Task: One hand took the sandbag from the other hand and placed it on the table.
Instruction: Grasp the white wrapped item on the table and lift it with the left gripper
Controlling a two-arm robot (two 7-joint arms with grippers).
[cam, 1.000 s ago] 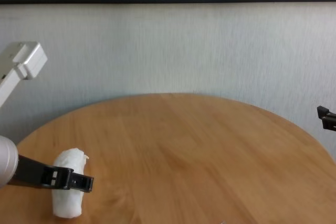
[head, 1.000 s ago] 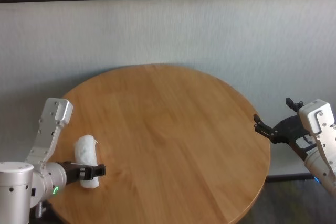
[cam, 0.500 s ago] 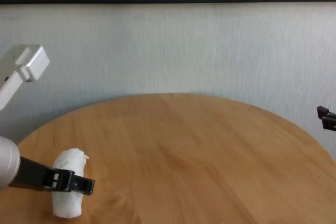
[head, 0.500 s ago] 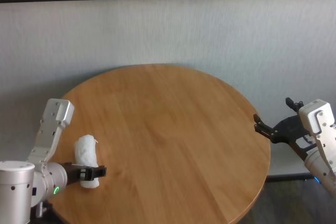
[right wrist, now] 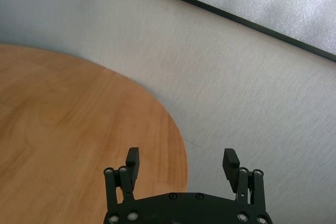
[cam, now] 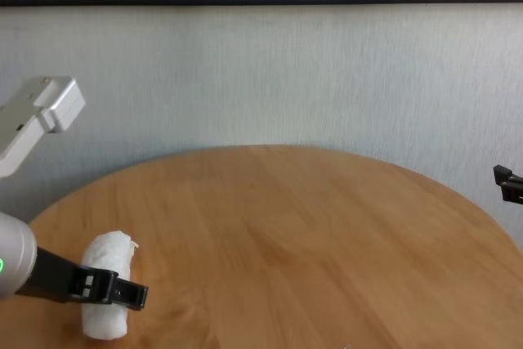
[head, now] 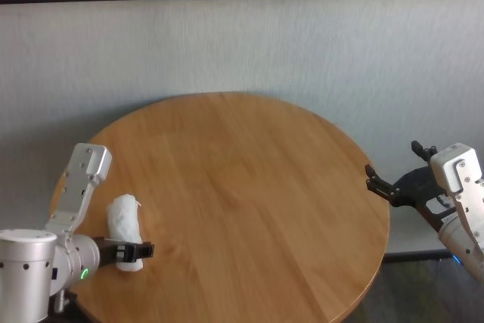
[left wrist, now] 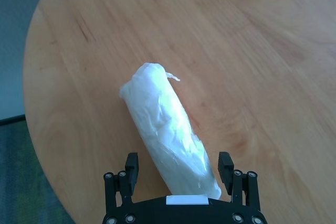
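The white sandbag [head: 123,221] lies on the round wooden table [head: 249,179] near its left edge. My left gripper [head: 132,251], on the wrist with the green ring, is open with its fingers on either side of the bag's near end. The left wrist view shows the sandbag [left wrist: 165,119] lying between the spread fingers of the left gripper [left wrist: 178,167], crinkled end pointing away. My right gripper [head: 392,163] is open and empty, held off the table's right edge; the right wrist view [right wrist: 181,162] shows nothing between its fingers.
A pale wall [head: 242,43] with a dark horizontal strip stands behind the table. In the chest view the sandbag [cam: 110,255] sits at the near left, and bare tabletop [cam: 310,234] stretches to the right gripper's tip [cam: 507,184].
My left arm has shifted slightly, the gripper staying almost in place beside the sandbag. The sandbag stays in place on the table. The right arm has not moved.
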